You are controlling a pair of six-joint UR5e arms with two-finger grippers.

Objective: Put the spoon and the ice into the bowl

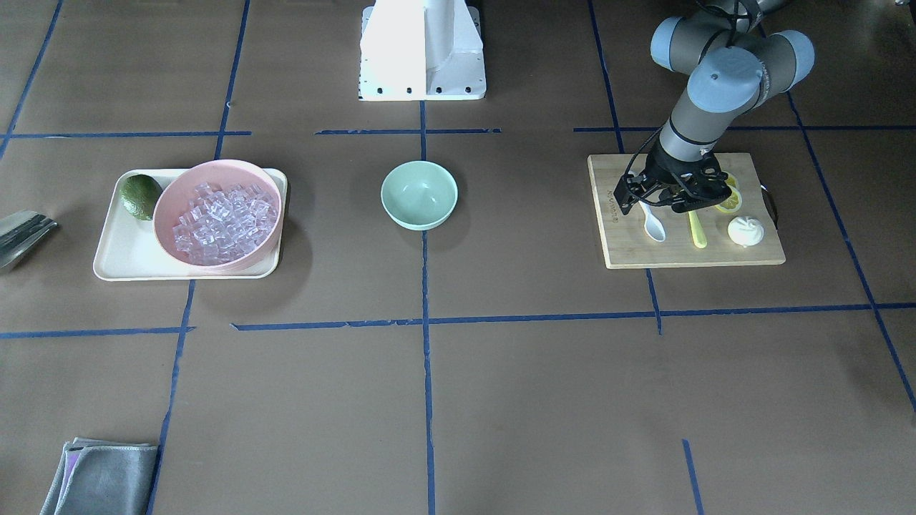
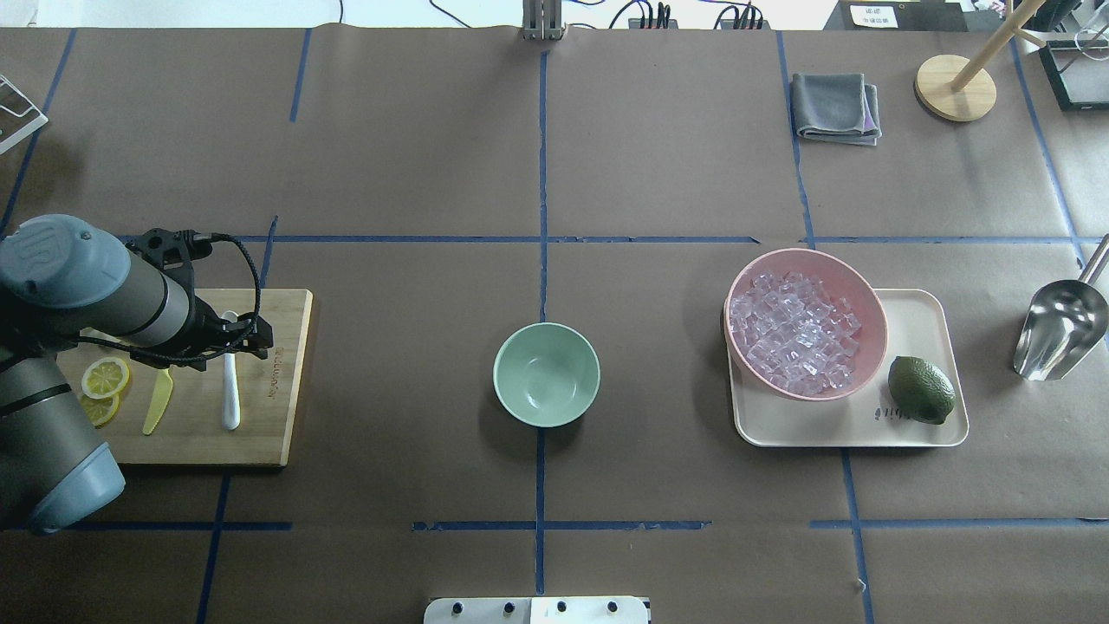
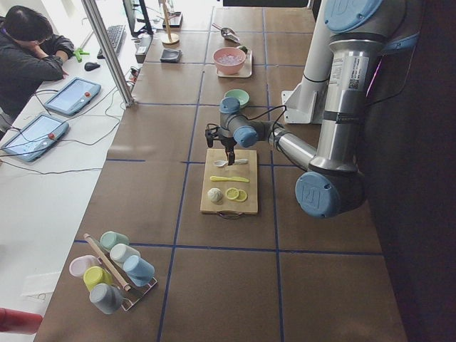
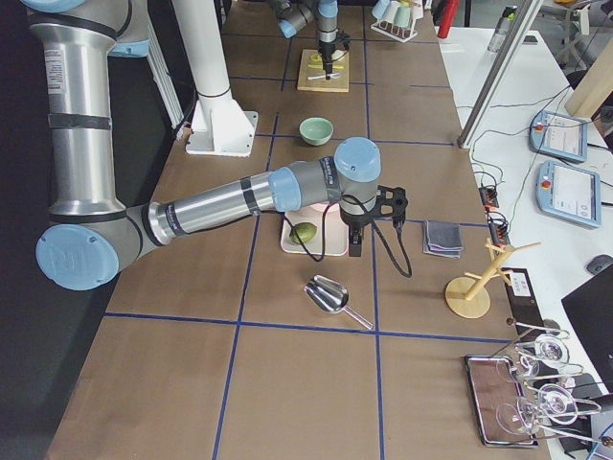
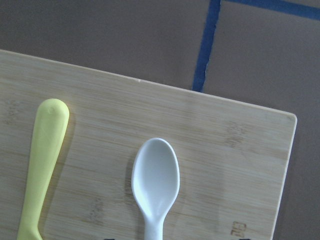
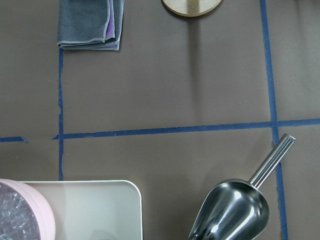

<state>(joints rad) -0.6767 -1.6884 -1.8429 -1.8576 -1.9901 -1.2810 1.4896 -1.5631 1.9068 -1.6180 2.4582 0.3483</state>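
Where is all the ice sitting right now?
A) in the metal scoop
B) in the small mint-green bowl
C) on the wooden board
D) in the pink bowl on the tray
D: the ice is heaped in the pink bowl on the tray, while the mint-green bowl is empty.

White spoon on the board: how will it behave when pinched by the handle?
Probably light and fairly stiff: the spoon looks like thin, smooth plastic. It lies flat on the cutting board, so the slim handle may slip or skate sideways. Unlikely to roll.
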